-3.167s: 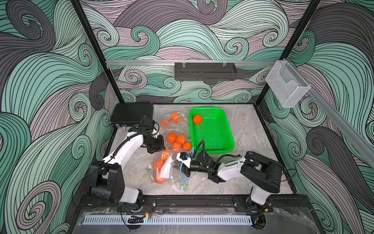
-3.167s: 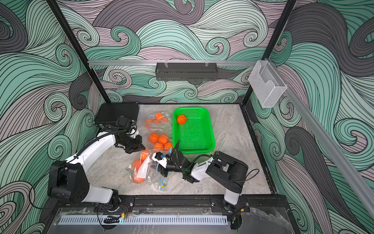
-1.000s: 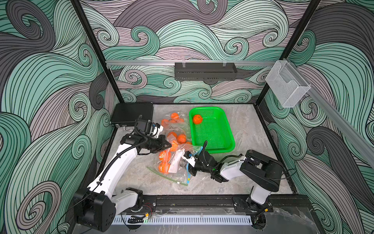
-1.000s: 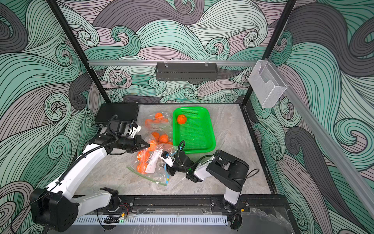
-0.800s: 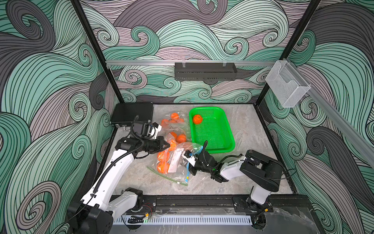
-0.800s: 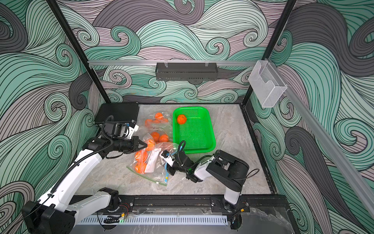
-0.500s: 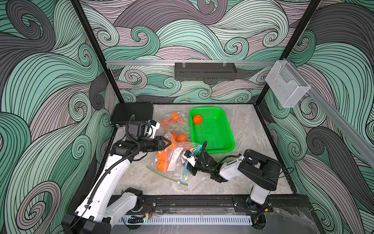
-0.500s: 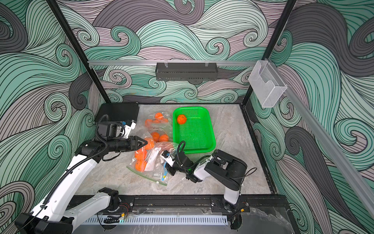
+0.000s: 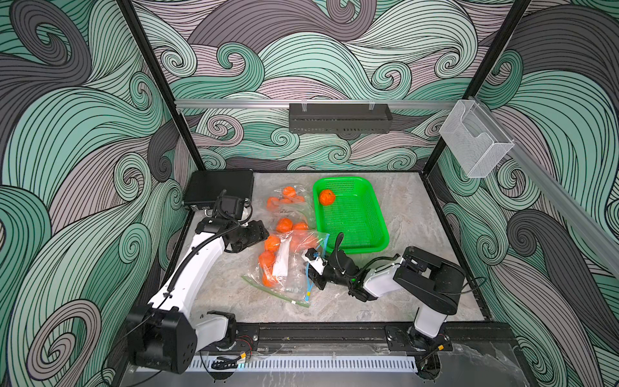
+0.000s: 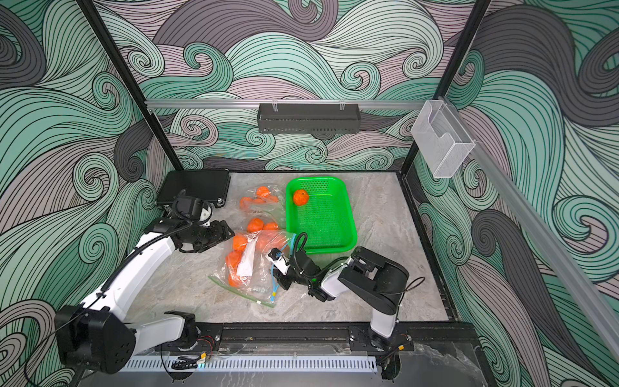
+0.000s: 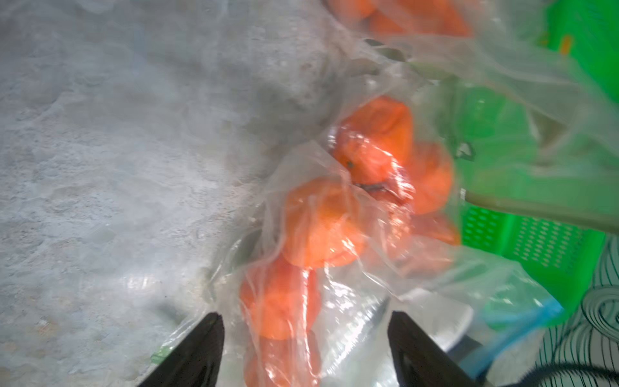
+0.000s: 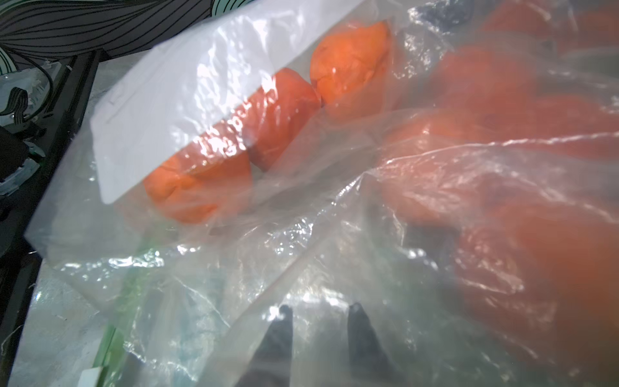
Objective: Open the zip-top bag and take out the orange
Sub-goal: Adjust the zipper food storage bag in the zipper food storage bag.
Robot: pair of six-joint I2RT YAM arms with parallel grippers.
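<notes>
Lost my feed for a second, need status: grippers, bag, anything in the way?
Left gripper jaws open, empty, beside zip-top bag. Right gripper part open at bag's edge. Oranges inside. Second bag lies against its far side.

Right claw (image 12: 320, 310) behind blurry zip-top bag (image 12: 301, 254)

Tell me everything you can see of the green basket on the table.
The green basket is bright plastic, rectangular with rounded corners, its floor and low walls perforated like mesh. It sits flat on the marble-look table, near the back. One orange lies in a far corner. A clear bag of oranges lies beside it.
</notes>
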